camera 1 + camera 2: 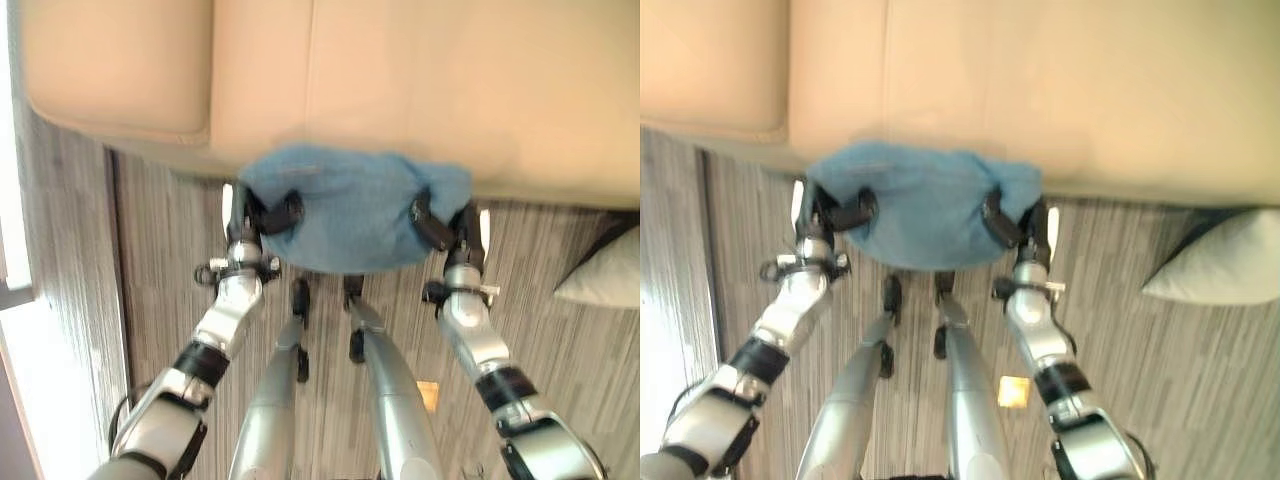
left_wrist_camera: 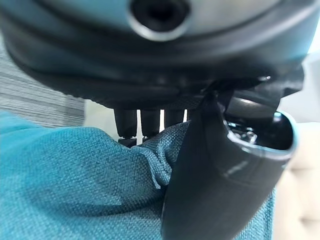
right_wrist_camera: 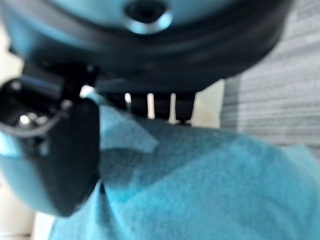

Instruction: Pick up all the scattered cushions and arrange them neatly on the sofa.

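A blue cushion (image 1: 350, 205) hangs in the air just in front of the beige sofa's (image 1: 400, 80) front edge, held between both hands. My left hand (image 1: 270, 215) grips its left side and my right hand (image 1: 435, 222) grips its right side. In the left wrist view the thumb (image 2: 210, 185) presses into the blue fabric (image 2: 70, 185) while the fingers (image 2: 142, 122) curl behind it. The right wrist view shows the same pinch, thumb (image 3: 70, 150) on the blue cushion (image 3: 210, 190). A white cushion (image 1: 1220, 260) lies on the floor at the right, beside the sofa's base.
Striped grey wood flooring (image 1: 160, 270) stretches below the sofa. The sofa's left armrest ends near the view's left, with a bright strip (image 1: 15, 330) along the left edge. A small yellow patch (image 1: 1013, 390) lies on the floor near my right arm.
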